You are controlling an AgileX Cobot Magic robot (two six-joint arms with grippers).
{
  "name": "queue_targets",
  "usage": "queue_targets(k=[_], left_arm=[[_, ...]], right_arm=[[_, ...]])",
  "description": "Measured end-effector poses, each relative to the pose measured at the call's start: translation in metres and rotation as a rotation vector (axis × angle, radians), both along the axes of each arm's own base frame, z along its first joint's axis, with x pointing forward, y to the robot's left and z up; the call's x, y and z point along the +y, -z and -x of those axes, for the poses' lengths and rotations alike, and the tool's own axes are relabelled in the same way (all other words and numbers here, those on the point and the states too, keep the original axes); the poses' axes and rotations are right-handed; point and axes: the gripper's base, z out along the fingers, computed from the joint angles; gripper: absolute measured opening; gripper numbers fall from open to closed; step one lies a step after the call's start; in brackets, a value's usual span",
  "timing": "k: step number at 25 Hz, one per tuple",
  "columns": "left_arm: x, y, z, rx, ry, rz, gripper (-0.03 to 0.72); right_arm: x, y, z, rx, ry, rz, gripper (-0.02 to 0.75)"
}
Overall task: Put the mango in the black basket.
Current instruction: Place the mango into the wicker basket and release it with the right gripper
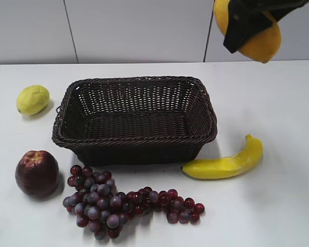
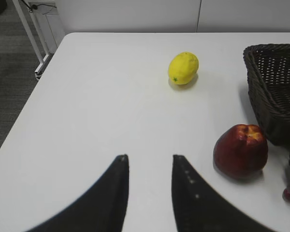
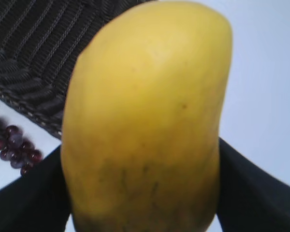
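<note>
My right gripper (image 1: 247,25) is shut on the orange-yellow mango (image 1: 262,43) and holds it high above the table, up and to the right of the black basket (image 1: 136,119). In the right wrist view the mango (image 3: 147,121) fills the frame between the two black fingers, with the basket (image 3: 34,58) below at upper left. The basket is empty. My left gripper (image 2: 150,162) is open and empty over bare table, left of the basket's corner (image 2: 275,92).
A lemon (image 1: 33,99) lies left of the basket. A dark red apple (image 1: 37,174) and a bunch of grapes (image 1: 118,203) lie in front of it. A banana (image 1: 226,162) lies at its front right. The table's left edge (image 2: 19,121) drops off to the floor.
</note>
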Motion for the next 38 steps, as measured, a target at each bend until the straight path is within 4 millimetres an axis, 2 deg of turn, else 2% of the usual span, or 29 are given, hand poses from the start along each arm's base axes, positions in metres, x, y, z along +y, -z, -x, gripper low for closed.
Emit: queue_targets(k=[3, 8, 15, 19, 24, 28, 33, 36, 38], left_arm=[[0.0, 0.0, 0.0, 0.0, 0.0, 0.0, 0.24], [0.0, 0.0, 0.0, 0.0, 0.0, 0.0, 0.24], [0.0, 0.0, 0.0, 0.0, 0.0, 0.0, 0.24], [0.0, 0.0, 0.0, 0.0, 0.0, 0.0, 0.24], [0.0, 0.0, 0.0, 0.0, 0.0, 0.0, 0.24], [0.0, 0.0, 0.0, 0.0, 0.0, 0.0, 0.24], [0.0, 0.0, 0.0, 0.0, 0.0, 0.0, 0.24], [0.0, 0.0, 0.0, 0.0, 0.0, 0.0, 0.24], [0.0, 0.0, 0.0, 0.0, 0.0, 0.0, 0.24]], right_arm=[[0.011, 0.008, -0.02, 0.004, -0.005, 0.001, 0.577], [0.053, 0.049, -0.042, 0.059, -0.129, 0.058, 0.577], [0.121, 0.119, -0.046, 0.075, -0.457, 0.17, 0.577], [0.146, 0.145, -0.048, 0.006, -0.576, 0.177, 0.577], [0.155, 0.174, -0.053, 0.006, -0.604, 0.186, 0.577], [0.157, 0.187, -0.054, 0.027, -0.603, 0.182, 0.577], [0.162, 0.19, -0.051, 0.063, -0.585, 0.112, 0.577], [0.164, 0.189, -0.05, 0.073, -0.579, 0.087, 0.64], [0.164, 0.189, -0.05, 0.071, -0.578, 0.084, 0.646]])
